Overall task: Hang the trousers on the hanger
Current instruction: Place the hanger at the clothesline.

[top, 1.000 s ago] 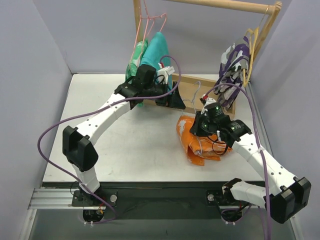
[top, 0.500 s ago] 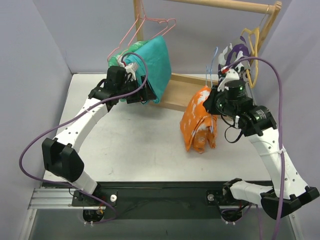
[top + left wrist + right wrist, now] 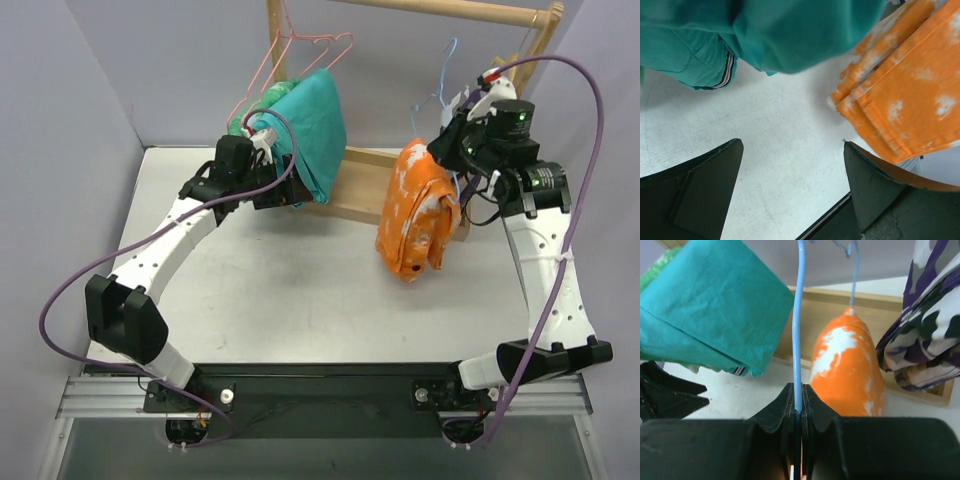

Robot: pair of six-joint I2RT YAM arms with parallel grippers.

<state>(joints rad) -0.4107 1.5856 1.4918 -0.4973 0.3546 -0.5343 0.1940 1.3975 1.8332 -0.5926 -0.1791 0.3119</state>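
While aloft on the light-blue hanger (image 3: 798,330), orange trousers (image 3: 415,215), white-splotched, doubled over.

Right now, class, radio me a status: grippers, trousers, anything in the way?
Left gripper open, empty. Right gripper shut on hanger. Trousers draped on it, hanging. Teal garment close left, purple garment close right.

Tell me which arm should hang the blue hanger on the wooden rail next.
Right. The right arm has jaws shut on the hanger, trousers draped over it, raised close to the rail. The left arm has open, empty jaws, lower, beside the teal garment.
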